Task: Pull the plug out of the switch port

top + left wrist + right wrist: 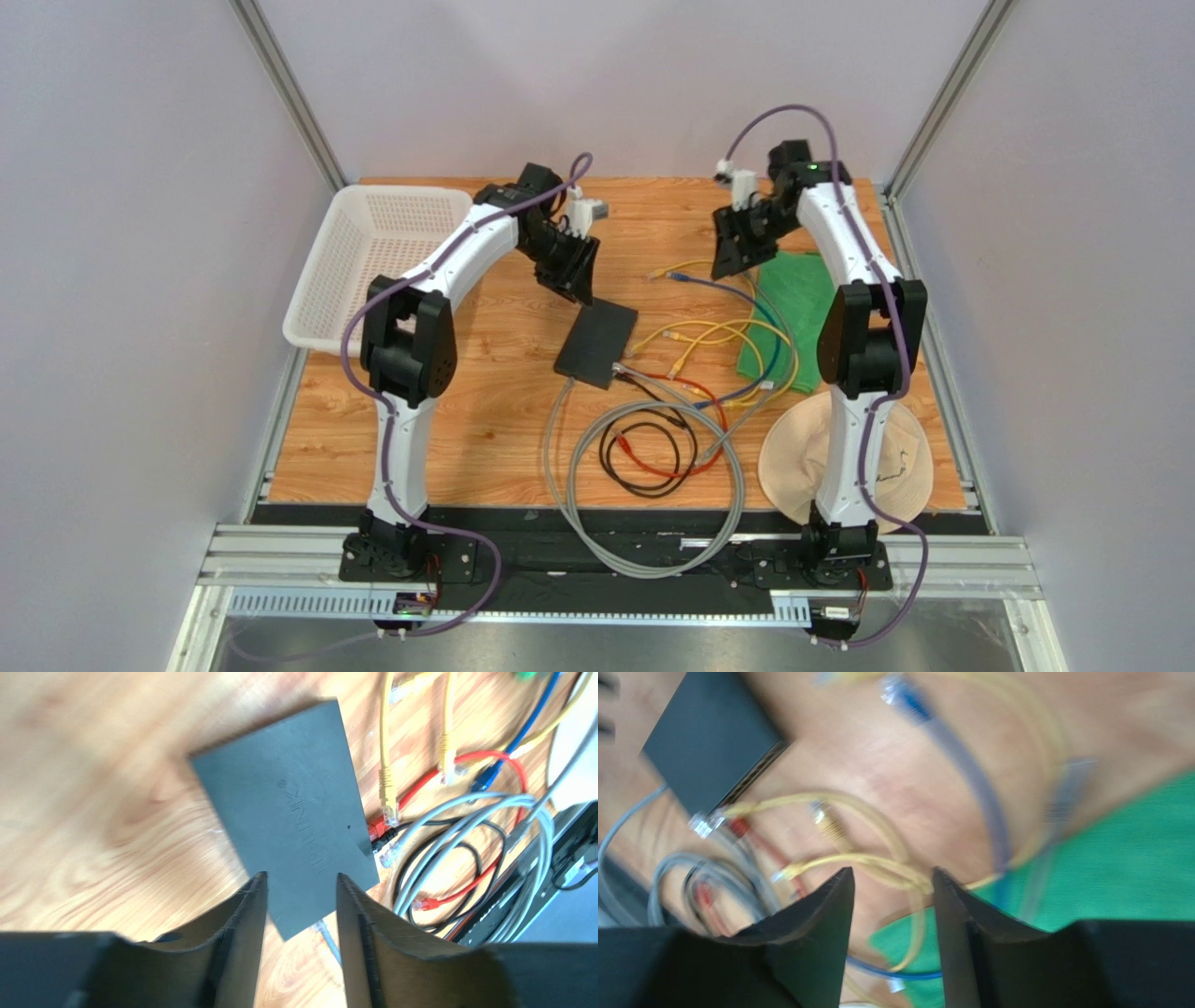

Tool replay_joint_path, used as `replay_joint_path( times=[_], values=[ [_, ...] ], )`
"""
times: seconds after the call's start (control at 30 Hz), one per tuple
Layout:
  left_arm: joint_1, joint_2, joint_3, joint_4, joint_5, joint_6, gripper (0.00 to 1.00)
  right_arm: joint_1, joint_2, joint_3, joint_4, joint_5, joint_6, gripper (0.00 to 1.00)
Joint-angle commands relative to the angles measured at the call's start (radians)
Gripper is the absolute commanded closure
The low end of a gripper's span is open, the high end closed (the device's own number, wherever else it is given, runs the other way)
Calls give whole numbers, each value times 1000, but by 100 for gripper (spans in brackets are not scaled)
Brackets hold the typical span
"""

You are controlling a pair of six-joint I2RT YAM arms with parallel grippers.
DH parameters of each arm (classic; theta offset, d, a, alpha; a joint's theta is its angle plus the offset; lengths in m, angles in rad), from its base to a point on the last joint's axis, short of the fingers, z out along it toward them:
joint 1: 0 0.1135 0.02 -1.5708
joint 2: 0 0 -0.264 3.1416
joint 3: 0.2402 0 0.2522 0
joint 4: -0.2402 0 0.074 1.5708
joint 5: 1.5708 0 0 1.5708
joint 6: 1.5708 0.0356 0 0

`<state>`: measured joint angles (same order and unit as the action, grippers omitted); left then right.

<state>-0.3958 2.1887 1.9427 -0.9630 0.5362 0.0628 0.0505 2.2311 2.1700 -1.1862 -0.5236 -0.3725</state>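
Progress appears to be nil so far. From the top camera the switch (595,343) lies flat mid-table with cables running from its near-right edge. The left gripper (572,273) hovers just behind it, and the right gripper (732,252) is well apart, over the far side near a green cloth (793,315). In the left wrist view the jaws stand parted and hold nothing, with the switch directly below them. A red plug (376,827) and a black plug (387,856) sit at the port edge, apparently seated, so the pull is not yet done; which one is meant I cannot tell. Embossed lettering on the lid seems to read TP-LINK, though it is soft. In the right wrist view the jaws are likewise parted and empty above loose yellow cables (829,859). The switch sits upper left with its ports turned toward them, and nothing is legible there.
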Motion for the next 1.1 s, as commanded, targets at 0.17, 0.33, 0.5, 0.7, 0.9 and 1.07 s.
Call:
replay_joint_path(
  times=[0.17,0.33,0.5,0.7,0.9,1.07],
  values=[
    [161,-128,-30,-33,1,-23,46,270,-74,-334,37,-72,6,65],
    [172,-179,-97,-14,-28,-4,46,296,-44,-300,14,-82,-9,54],
    [172,-208,-165,20,-30,-4,46,302,-64,-314,11,-142,-103,41],
    [175,-167,-143,9,-5,-24,47,327,-70,-335,-18,-191,-377,39],
    [175,-162,-151,6,7,-35,47,368,-178,-464,-44,-133,-539,43],
    [175,-150,-171,23,24,-52,47,371,-289,-625,-96,-70,-621,40]
  ],
)
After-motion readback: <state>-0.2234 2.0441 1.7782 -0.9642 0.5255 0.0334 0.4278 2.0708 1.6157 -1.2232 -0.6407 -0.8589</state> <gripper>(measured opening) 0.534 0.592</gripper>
